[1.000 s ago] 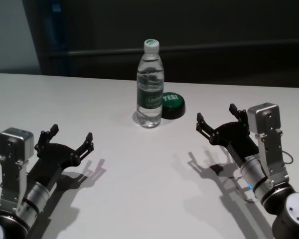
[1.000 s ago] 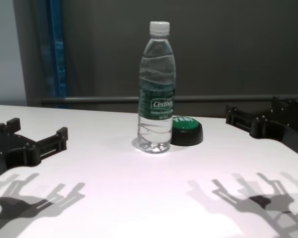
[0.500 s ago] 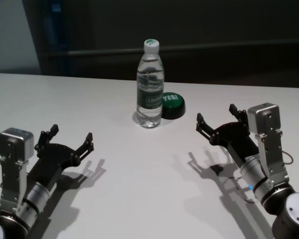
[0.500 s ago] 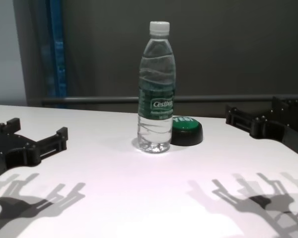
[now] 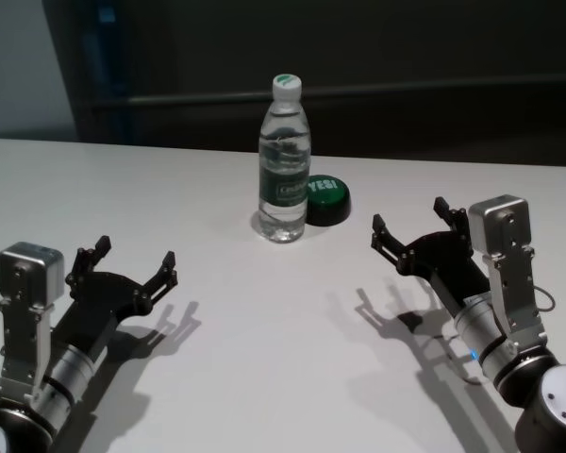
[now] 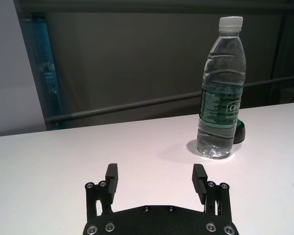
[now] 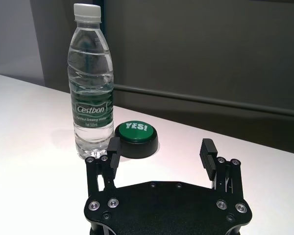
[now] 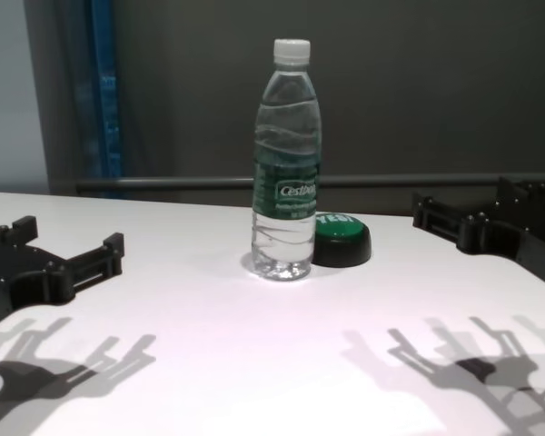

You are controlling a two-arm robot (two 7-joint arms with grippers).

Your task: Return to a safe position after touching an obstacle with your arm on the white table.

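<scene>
The obstacle, a clear water bottle (image 5: pixel 284 160) (image 8: pixel 286 159) (image 6: pixel 222 90) (image 7: pixel 92 83) with a white cap and dark green label, stands upright at the middle back of the white table (image 5: pixel 264 321) (image 8: pixel 254 363). My left gripper (image 5: pixel 135 260) (image 6: pixel 157 178) (image 8: pixel 68 245) hovers open over the near left of the table, well short of the bottle. Over the near right, my right gripper (image 5: pixel 410 219) (image 7: pixel 159 149) (image 8: pixel 463 204) is open too, apart from the bottle. Neither holds anything.
A low green button (image 5: pixel 325 199) (image 7: pixel 136 139) (image 8: pixel 341 241) marked "YES!" on a black base sits just right of the bottle, touching or nearly touching it. A dark wall with a horizontal rail (image 8: pixel 163 184) runs behind the table's far edge.
</scene>
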